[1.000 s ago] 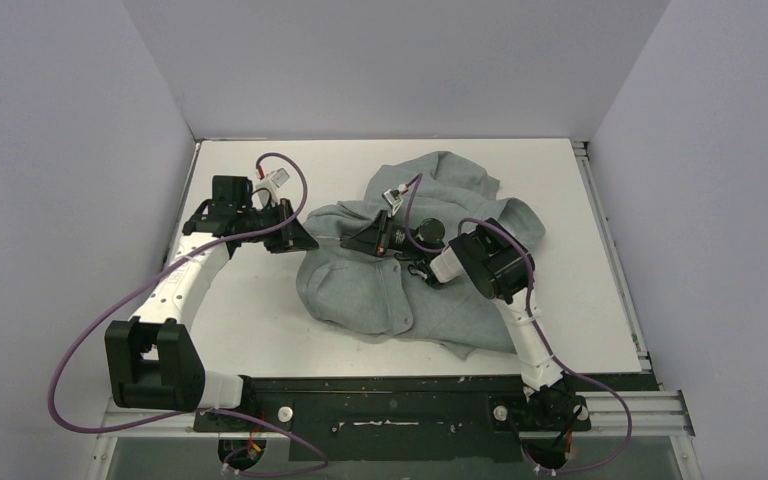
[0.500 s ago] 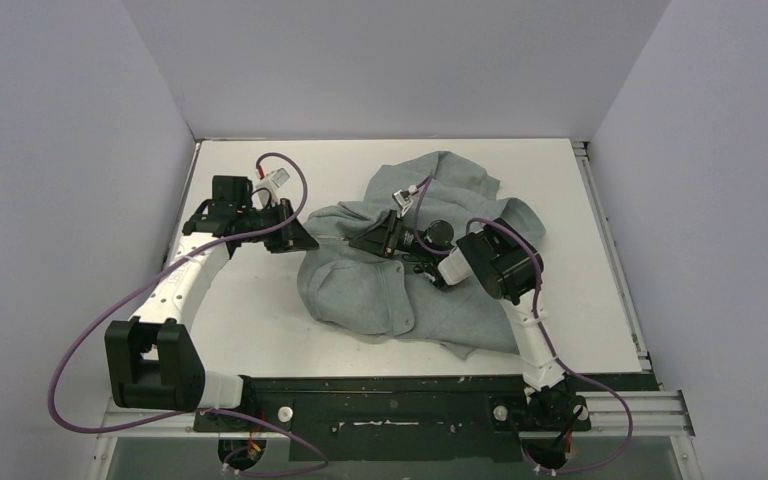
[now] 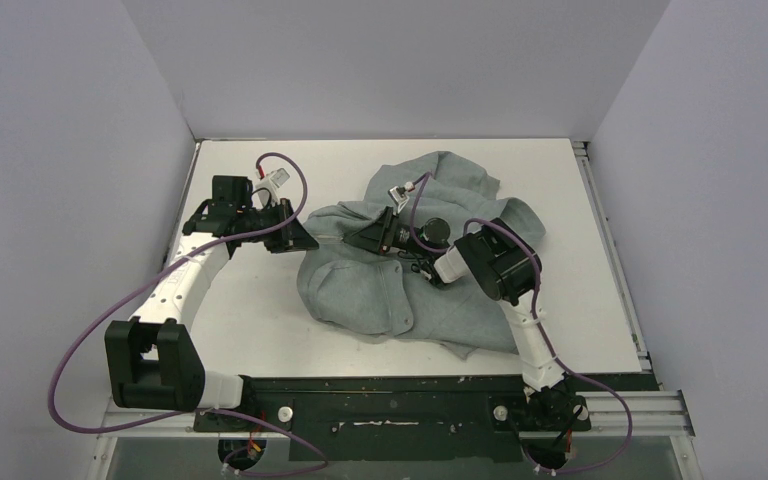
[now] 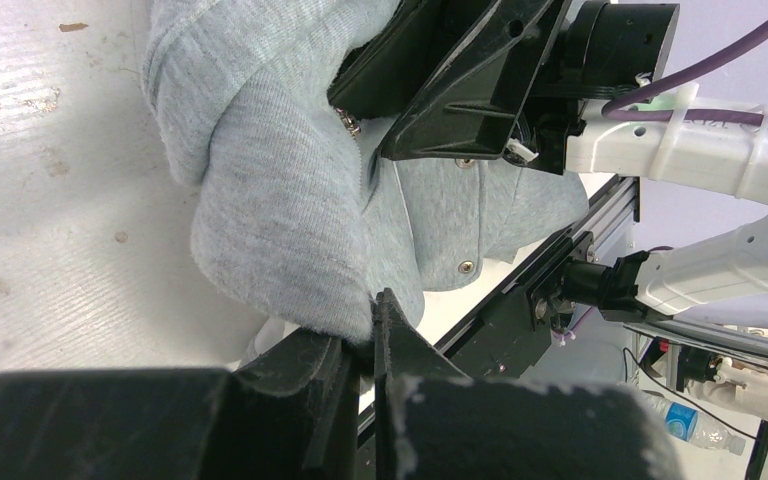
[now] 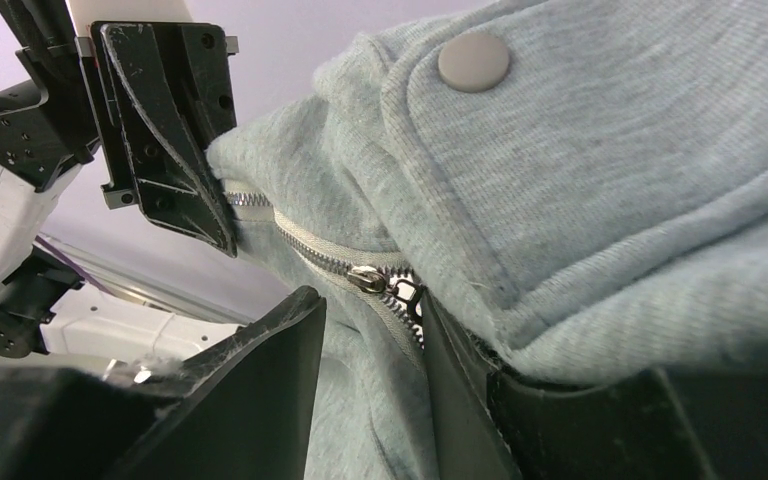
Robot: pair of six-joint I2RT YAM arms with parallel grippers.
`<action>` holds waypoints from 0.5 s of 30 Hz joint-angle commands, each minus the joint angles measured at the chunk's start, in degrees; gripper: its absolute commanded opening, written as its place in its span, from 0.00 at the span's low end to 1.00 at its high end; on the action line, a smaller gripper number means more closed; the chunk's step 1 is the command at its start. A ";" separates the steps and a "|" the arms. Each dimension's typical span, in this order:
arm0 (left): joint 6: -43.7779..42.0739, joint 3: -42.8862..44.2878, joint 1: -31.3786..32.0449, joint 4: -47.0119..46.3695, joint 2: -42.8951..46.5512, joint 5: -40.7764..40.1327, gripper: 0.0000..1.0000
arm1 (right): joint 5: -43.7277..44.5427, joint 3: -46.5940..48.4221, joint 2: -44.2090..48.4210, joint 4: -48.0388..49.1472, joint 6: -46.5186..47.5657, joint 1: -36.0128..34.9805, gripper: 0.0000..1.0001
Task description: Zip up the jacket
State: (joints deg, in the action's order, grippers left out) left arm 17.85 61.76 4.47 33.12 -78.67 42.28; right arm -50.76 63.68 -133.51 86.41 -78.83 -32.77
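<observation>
1. Top external view: the jacket lies bunched right of centre on the table, with both arms reaching into it.
2. The left gripper is clamped tight on a fold of the jacket's edge. The right gripper stands part open, with the zipper slider in the gap and nothing pinched.
3. Risk, as I judge it: with those fingers apart the slider is loose, so a closing bite could catch only fabric. A pull then would drag the heap or jam cloth in the teeth.
4. The exposed zipper runs left to right across the table, from the left gripper towards the right one. I cannot tell the collar end from the hem end, and the heap has no clear long axis.
</observation>
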 commanded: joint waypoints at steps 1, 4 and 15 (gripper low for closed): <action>0.08 0.96 -0.04 -2.49 0.67 1.57 0.00 | 0.92 2.51 1.96 9.58 2.54 -1.14 0.41; 0.08 0.76 -0.04 -2.50 0.88 1.49 0.00 | 1.31 2.93 1.60 10.50 1.61 -1.24 0.36; 0.02 0.49 -0.03 -2.80 0.47 1.53 0.00 | 2.94 -0.10 2.94 12.91 1.32 -0.34 0.21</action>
State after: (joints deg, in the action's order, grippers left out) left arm 17.85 61.76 4.45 33.06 -78.67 42.28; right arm -49.19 64.51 -133.51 86.11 -78.30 -33.41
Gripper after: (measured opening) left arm 0.045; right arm 0.212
